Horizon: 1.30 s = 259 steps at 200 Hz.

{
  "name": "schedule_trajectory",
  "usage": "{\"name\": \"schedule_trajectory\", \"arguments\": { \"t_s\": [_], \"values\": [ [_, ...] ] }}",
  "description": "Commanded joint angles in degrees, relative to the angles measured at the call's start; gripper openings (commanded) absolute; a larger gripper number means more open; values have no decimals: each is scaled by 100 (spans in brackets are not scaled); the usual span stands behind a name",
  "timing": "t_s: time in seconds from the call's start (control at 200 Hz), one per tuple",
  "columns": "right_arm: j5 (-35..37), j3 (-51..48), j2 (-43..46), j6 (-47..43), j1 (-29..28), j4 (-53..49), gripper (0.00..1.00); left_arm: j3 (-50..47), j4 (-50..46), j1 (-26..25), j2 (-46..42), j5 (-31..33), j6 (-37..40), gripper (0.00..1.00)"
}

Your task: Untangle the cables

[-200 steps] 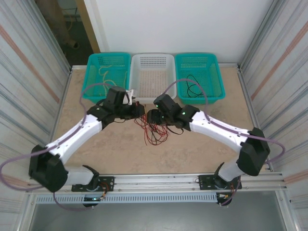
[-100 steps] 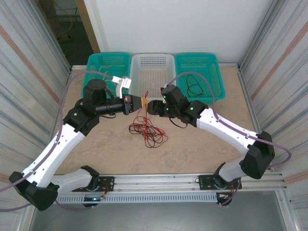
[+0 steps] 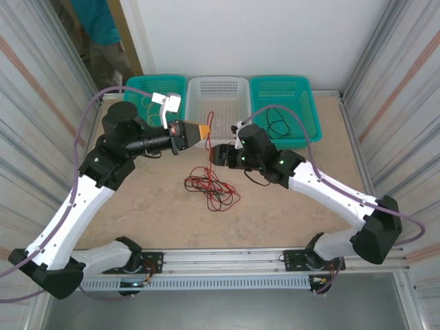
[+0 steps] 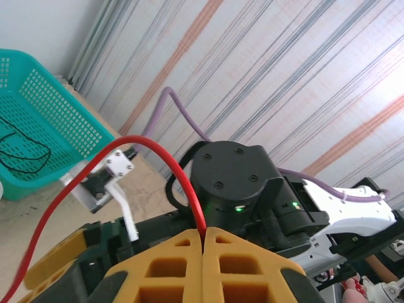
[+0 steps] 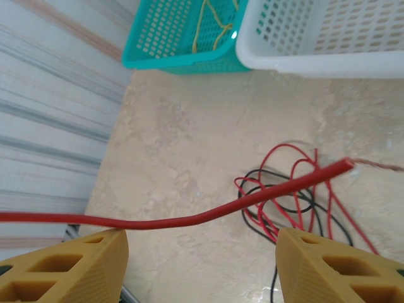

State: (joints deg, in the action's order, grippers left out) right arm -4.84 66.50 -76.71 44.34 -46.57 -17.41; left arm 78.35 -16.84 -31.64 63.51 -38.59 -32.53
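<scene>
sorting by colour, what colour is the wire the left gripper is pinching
Red: the wire in the left gripper, clearest in the left wrist view.

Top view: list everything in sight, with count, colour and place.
table: one, beige, underneath
teal baskets: two, teal, far edge, outer positions
white basket: one, white, between them
yellow cable: one, pale yellow, in left one
black cable: one, black, in right one
tangle: one, red and black, table centre
red cable: one, red, rising from tangle
left gripper: one, orange, shut on red cable
right gripper: one, black, open, by red cable
</scene>
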Motion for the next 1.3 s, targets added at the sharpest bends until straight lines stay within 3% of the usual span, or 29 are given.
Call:
{"name": "schedule_trajectory", "arguments": {
  "t_s": [0.0, 0.246, 0.496, 0.737, 1.002, 1.092, 1.132, 1.213, 1.293],
  "values": [
    [445, -302, 391, 137, 231, -386, 63, 249, -8, -44, 157, 176, 157, 0],
    [452, -1139, 707, 572, 431, -395, 62, 726, -53, -4, 803, 991, 646, 0],
    [746, -1621, 1098, 818, 398, -454, 62, 1204, 269, 505, 2015, 1169, 591, 0],
    [774, -1745, 1228, 849, 336, -509, 62, 1837, 559, 1089, 3304, 1283, 87, 0],
    [877, -1584, 1045, 779, 131, -544, 61, 2770, 610, 1376, 4535, 1208, -372, 0],
    [912, -1545, 1017, 745, 104, -586, 61, 3005, 535, 1456, 4913, 953, -662, 34],
    [945, -1525, 1017, 726, 104, -620, 61, 2955, 619, 1461, 4980, 856, -771, 44],
    [993, -1498, 1035, 684, 117, -680, 61, 2784, 639, 1433, 4947, 882, -765, 55],
    [1044, -1466, 1074, 647, 126, -745, 61, 2521, 530, 1399, 4720, 1163, -575, 60]
  ]
}}
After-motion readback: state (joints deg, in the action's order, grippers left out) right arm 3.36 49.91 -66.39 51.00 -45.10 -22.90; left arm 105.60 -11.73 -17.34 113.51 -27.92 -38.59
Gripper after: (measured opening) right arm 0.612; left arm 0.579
